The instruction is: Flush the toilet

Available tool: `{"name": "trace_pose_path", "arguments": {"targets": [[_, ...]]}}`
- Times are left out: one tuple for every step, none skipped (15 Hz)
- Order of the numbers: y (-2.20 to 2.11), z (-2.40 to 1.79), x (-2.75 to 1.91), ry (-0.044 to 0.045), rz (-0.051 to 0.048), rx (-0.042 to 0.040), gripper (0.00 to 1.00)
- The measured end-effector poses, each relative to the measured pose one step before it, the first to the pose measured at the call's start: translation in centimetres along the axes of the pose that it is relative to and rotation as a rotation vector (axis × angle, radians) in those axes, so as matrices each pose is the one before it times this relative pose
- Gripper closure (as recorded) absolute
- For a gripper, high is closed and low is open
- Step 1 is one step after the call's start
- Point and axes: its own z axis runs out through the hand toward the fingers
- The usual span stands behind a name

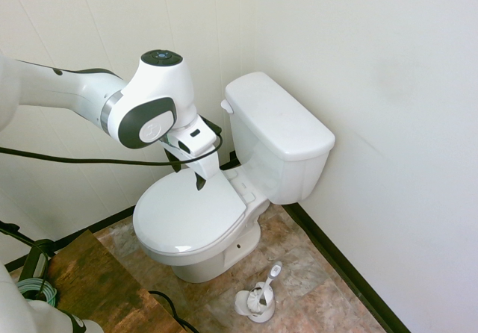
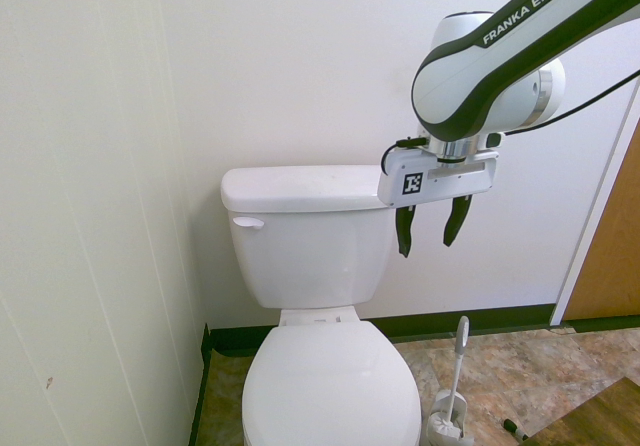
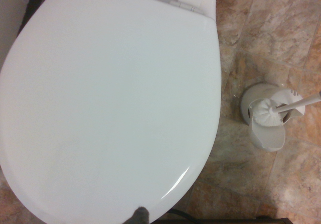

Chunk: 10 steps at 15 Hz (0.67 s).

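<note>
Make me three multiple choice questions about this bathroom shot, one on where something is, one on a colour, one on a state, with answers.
1. Where does the toilet brush stand?
A. on the tank lid
B. on the floor beside the toilet bowl
C. on the seat lid

2. What colour is the flush lever?
A. white
B. chrome
C. black

3. How is the pincer at this moment?
A. shut on the flush lever
B. shut on the brush handle
C. open and holding nothing

Answers:
1 B, the brush sits in its holder on the tiled floor next to the toilet.
2 A, the lever on the tank front is as white as the tank.
3 C, the second exterior view shows its dark fingers spread apart in the air with nothing between them.
</note>
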Motion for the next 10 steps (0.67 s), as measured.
{"name": "trace_pose_path", "arguments": {"targets": [[-0.067, 0.033, 0.054, -0.00015, -0.00002, 0.00017, 0.00], [-0.029, 0.187, 0.034, -0.00115, 0.00013, -0.00095, 0.00], [-0.085, 0.342, 0.127, -0.00016, 0.00091, 0.00093, 0.00], [-0.273, 0.456, 0.300, 0.00670, 0.00124, 0.01101, 0.00], [-0.520, 0.539, 0.427, 0.00657, -0.00142, 0.01425, 0.00], [-0.930, 0.564, 0.572, 0.00173, -0.00288, 0.01380, 0.00], [-1.301, 0.462, 0.603, 0.00087, -0.00482, 0.01466, 0.00], [-1.523, 0.384, 0.644, -0.00144, -0.00541, 0.01384, 0.00], [-1.810, 0.353, 0.684, -0.00149, -0.00691, 0.01680, 0.00], [-1.760, 0.309, 0.609, 0.00268, -0.01073, 0.01384, 0.00]]}}
